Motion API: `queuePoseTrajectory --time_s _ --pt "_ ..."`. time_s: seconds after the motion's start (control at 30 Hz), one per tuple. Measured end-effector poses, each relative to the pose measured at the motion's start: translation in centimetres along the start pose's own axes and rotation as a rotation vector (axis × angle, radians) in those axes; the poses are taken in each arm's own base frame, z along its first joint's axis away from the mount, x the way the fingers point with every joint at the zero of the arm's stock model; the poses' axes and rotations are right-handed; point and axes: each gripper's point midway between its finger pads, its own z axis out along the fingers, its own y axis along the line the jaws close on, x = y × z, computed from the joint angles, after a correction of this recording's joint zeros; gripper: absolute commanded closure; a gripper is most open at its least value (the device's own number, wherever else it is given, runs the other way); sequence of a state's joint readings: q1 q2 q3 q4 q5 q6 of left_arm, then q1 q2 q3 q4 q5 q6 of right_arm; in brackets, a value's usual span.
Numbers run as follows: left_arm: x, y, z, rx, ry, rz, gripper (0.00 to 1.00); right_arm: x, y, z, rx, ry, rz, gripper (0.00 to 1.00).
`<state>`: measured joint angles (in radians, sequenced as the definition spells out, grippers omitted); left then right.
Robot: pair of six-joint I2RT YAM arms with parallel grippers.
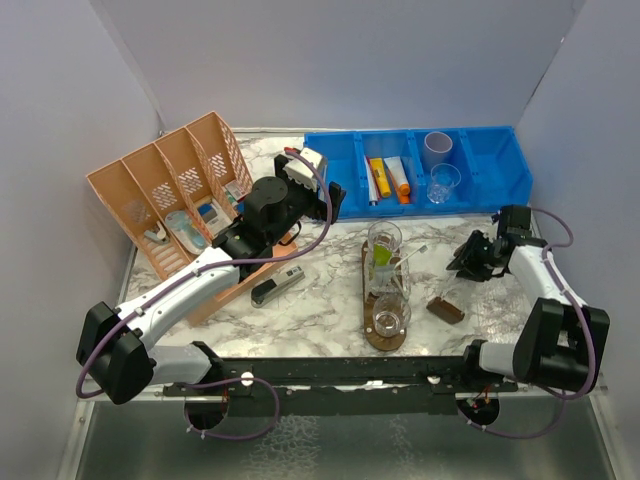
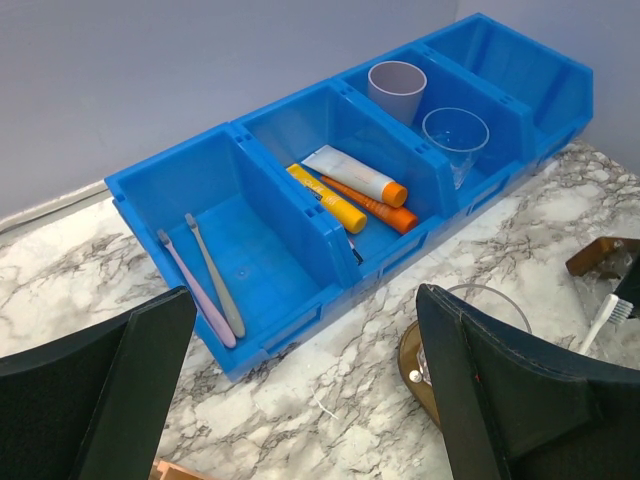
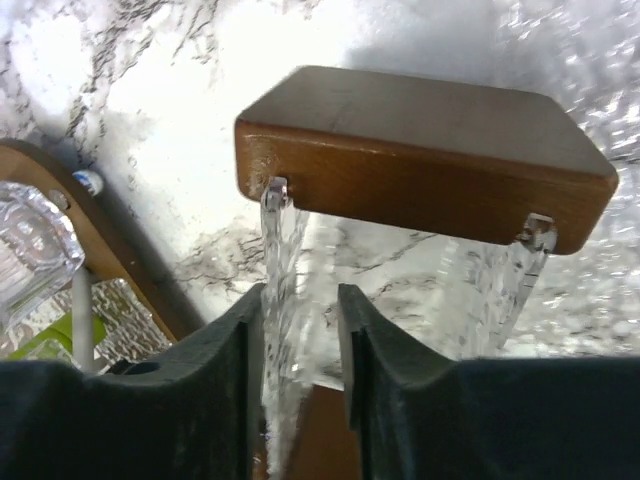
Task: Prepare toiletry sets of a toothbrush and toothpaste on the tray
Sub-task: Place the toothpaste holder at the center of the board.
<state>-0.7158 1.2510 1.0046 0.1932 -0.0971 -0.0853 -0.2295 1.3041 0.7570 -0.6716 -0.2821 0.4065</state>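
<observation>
Pale walls box in a marbled surface (image 1: 320,300). From above, the tray (image 1: 368,318) lies at centre, its long axis running top to bottom of the frame. It carries three clear tumblers (image 1: 384,240); among the upper ones I see a lime green tube (image 1: 383,258) and a white toothbrush (image 1: 416,251), and the lowest looks empty. My left gripper (image 1: 322,190) hangs at the left end of the blue bin (image 1: 490,150), upper centre. My right gripper (image 1: 472,262) sits right of the tray, near a small wooden block (image 1: 446,309). Through my left wrist, that gripper (image 2: 305,320) is spread wide and holds nothing. Two toothbrushes (image 2: 205,280) lie in the bin's leftmost compartment just above it, their long axes steeply diagonal, roughly crosswise to my closing line. The tubes (image 2: 350,190) lie one compartment to the right. I judge this arm the nearer for the next pick. Through my right wrist, my fingers (image 3: 200,380) flank a clear leg (image 3: 290,300) under that block; whether they pinch it I cannot tell.
</observation>
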Motion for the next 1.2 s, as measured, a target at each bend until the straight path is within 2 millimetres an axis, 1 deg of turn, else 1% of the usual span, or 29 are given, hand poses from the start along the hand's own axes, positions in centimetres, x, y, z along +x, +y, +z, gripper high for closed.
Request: queuePoseTrajectory --time_s 0.1,0.2,0.3,0.37,0.43,0.5,0.6,0.7,0.8,0.87,1.0,1.07,1.2 --pt "0.0 0.0 0.0 0.000 0.000 0.000 0.05 0.4 0.5 -0.3 -0.044 -0.020 -0.010 0.89" --pt "0.0 0.0 0.0 0.000 0.000 0.001 0.05 -0.5 1.3 -1.0 -0.082 -0.071 -0.052 0.98" --pt "0.0 0.0 0.0 0.000 0.000 0.001 0.05 -1.6 2.7 -1.9 -0.148 -0.107 -0.107 0.99" --pt "0.0 0.0 0.0 0.000 0.000 0.001 0.05 -1.8 3.5 -2.1 -0.193 -0.111 -0.147 0.99" --pt "0.0 0.0 0.0 0.000 0.000 0.001 0.05 -1.5 4.1 -2.0 -0.239 -0.089 -0.175 0.99" --pt "0.0 0.0 0.0 0.000 0.000 0.000 0.05 -0.7 5.0 -1.9 -0.313 -0.040 -0.201 0.99" --pt "0.0 0.0 0.0 0.000 0.000 0.000 0.05 0.4 6.1 -2.0 -0.411 0.019 -0.203 0.99" --pt "0.0 0.0 0.0 0.000 0.000 0.000 0.05 1.3 6.6 -2.1 -0.500 0.076 -0.172 0.99" --pt "0.0 0.0 0.0 0.001 0.000 -0.003 0.05 1.7 6.9 -1.7 -0.557 0.128 -0.141 0.97" --pt "0.0 -0.1 0.0 0.002 0.000 -0.006 0.05 1.9 6.7 -1.0 -0.571 0.158 -0.119 0.95" --pt "0.0 -0.1 0.0 0.003 0.000 -0.010 0.05 1.8 6.6 -0.5 -0.621 0.188 -0.075 0.77" --pt "0.0 -0.1 0.0 0.003 0.000 -0.010 0.05 1.5 6.3 -0.5 -0.616 0.182 -0.060 0.74" --pt "0.0 -0.5 0.0 0.012 0.001 -0.010 0.05 0.6 4.6 0.1 -0.544 0.146 -0.032 0.65"
